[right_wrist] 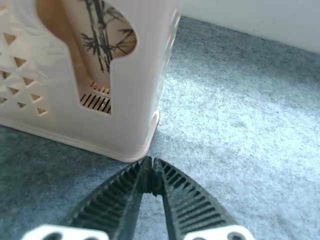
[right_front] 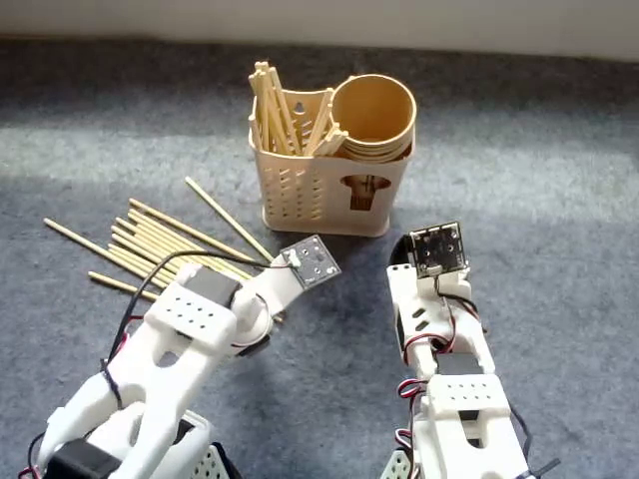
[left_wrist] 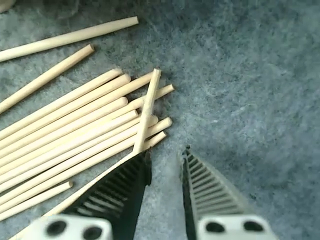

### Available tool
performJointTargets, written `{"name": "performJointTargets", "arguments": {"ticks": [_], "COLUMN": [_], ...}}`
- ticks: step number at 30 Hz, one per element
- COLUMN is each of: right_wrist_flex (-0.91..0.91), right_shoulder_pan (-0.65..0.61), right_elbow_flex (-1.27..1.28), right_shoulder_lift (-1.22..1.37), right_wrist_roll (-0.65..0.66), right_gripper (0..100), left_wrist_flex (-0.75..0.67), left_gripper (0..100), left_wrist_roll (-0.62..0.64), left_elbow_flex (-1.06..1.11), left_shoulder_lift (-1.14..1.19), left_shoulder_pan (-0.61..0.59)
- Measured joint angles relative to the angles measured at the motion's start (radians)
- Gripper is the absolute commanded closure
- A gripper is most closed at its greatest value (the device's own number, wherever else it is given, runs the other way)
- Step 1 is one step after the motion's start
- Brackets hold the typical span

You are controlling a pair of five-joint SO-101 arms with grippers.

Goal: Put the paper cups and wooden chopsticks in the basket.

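Basket: upright on grey carpet, stacked cups in one compartment, a bundle of chopsticks standing tilted in the next. Loose chopsticks: lying in a rough row on the carpet beside the basket, one crossed over the others, a couple lying apart from the row. Left gripper: low over the carpet just beside the loose ends, fingers narrowly parted, nothing between; right gripper: near the basket's lower corner, fingers pressed together, holding nothing.

Grey carpet, pale wall behind.
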Motion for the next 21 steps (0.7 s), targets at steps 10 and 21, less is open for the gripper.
{"name": "performJointTargets", "arguments": {"ticks": [10, 21], "right_wrist_flex": [0.000, 0.000], "right_shoulder_pan": [0.000, 0.000], "right_elbow_flex": [0.000, 0.000], "right_shoulder_lift": [0.000, 0.000], "right_wrist_roll": [0.000, 0.000], "right_gripper": [97.5, 97.5], "left_wrist_flex": [-0.087, -0.011], "left_gripper": [90, 89], "left_wrist_roll": [0.002, 0.002], "left_elbow_flex": [-0.040, -0.124], "left_shoulder_lift": [0.144, 0.078], "left_shoulder_pan": [-0.002, -0.002]}}
